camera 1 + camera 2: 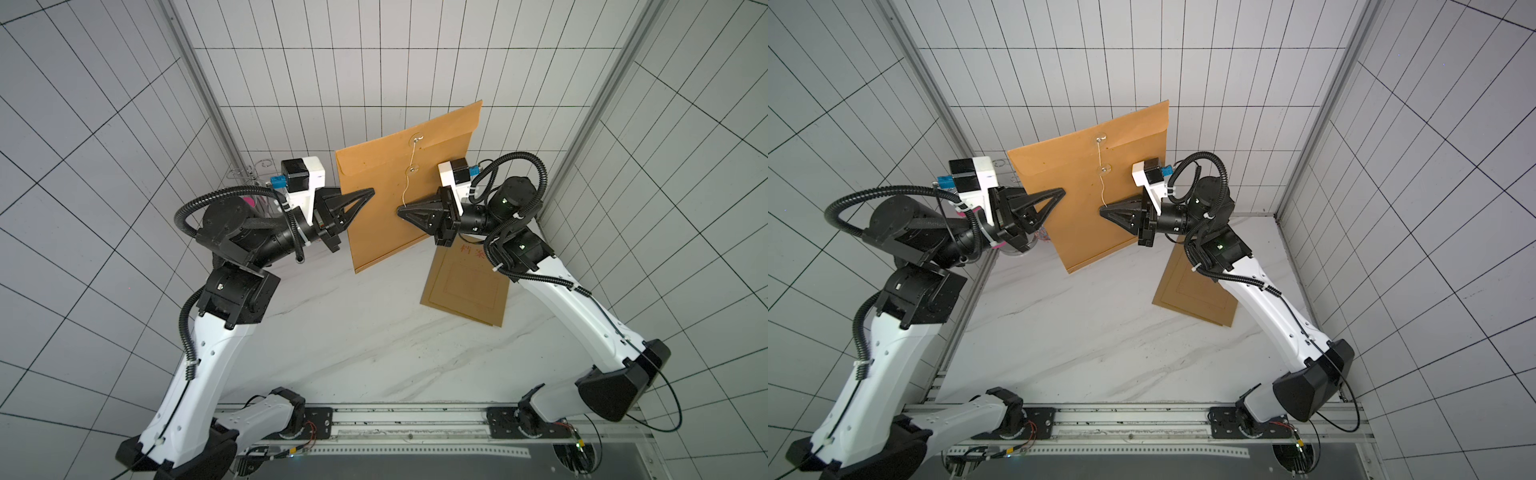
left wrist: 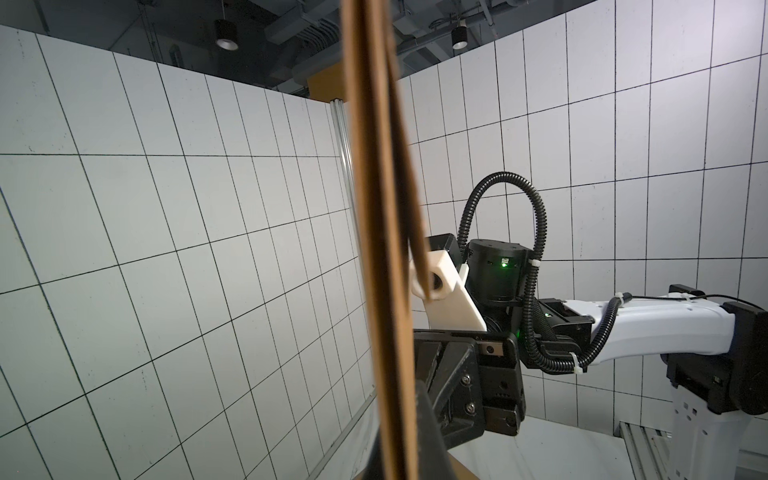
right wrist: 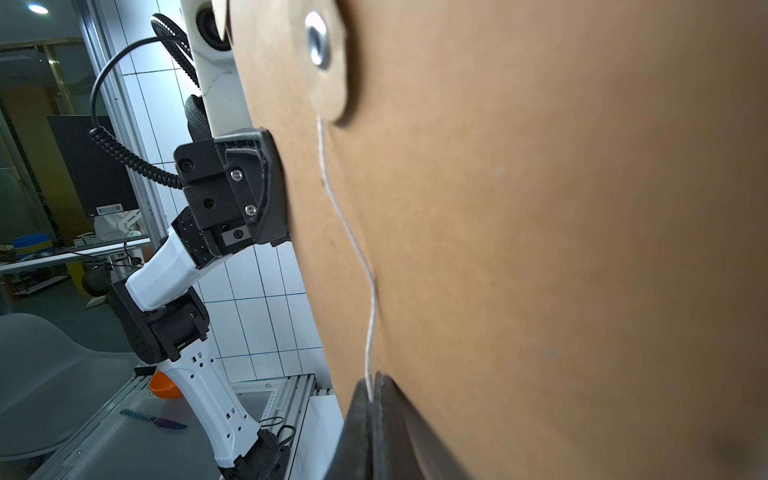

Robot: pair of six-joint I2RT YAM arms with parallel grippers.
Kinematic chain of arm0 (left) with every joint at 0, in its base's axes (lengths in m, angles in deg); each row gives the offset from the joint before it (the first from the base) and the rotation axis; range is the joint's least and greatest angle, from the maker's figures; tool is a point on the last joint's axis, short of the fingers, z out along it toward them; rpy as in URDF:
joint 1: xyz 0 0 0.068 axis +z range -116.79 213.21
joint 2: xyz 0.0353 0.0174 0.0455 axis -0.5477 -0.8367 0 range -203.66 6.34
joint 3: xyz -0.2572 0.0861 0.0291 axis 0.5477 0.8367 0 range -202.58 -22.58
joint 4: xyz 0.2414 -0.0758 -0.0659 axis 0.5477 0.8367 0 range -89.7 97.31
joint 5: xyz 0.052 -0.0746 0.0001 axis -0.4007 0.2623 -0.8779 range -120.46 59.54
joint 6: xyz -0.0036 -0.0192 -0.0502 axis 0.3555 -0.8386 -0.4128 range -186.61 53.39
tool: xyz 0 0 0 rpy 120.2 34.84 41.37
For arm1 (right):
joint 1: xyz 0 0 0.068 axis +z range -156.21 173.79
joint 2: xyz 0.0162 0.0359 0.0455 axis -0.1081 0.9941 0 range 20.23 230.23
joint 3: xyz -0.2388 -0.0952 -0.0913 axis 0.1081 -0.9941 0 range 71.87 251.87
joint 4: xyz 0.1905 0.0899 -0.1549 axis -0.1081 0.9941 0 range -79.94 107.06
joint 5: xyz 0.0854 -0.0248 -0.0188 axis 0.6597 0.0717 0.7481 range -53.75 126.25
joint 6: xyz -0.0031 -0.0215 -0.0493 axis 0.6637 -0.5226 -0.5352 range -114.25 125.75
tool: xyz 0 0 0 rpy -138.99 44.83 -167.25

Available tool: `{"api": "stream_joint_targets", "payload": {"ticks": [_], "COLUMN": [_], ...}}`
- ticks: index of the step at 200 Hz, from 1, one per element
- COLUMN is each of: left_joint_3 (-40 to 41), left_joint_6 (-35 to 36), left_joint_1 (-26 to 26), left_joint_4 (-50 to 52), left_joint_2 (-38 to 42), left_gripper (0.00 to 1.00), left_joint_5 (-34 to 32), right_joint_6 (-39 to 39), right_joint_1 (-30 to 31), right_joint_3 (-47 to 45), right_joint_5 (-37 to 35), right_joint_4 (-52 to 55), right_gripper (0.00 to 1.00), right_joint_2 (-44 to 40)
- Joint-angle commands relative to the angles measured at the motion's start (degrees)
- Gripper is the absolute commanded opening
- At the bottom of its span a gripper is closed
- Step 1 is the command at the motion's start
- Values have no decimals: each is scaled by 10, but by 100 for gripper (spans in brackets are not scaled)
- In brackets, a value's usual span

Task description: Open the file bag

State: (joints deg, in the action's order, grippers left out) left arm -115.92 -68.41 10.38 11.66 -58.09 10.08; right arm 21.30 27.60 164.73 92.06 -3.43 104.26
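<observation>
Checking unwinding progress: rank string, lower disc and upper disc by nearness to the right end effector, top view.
1. string, pinched in the right end effector.
2. lower disc, just above, on the file bag.
3. upper disc, higher still, farthest.

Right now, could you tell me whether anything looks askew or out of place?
Nothing damaged. The file bag hangs tilted, its edge in the left gripper; the right gripper pinches its string.
</observation>
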Motion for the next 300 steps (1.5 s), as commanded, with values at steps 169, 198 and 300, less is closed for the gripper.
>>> {"api": "stream_joint_targets", "payload": {"ticks": [169,198,300], "left_joint_3": [-10,2,17], "left_joint_6": [198,200,198], "left_joint_1": [-209,-223,-237], "left_joint_4": [144,143,189], "left_joint_2": [-45,-46,-62], "left_gripper": [0,0,0], "left_joint_5": [-470,-489,-534], "right_joint_6": [-91,-94,-71], "right_joint_1": [6,6,-1], "right_joint_3": [23,30,109], "right_joint_5": [-136,-144,-188], "right_joint_4": [272,288,367], "right_gripper": [0,0,0], "right_joint_2": [-62,-69,-48]}}
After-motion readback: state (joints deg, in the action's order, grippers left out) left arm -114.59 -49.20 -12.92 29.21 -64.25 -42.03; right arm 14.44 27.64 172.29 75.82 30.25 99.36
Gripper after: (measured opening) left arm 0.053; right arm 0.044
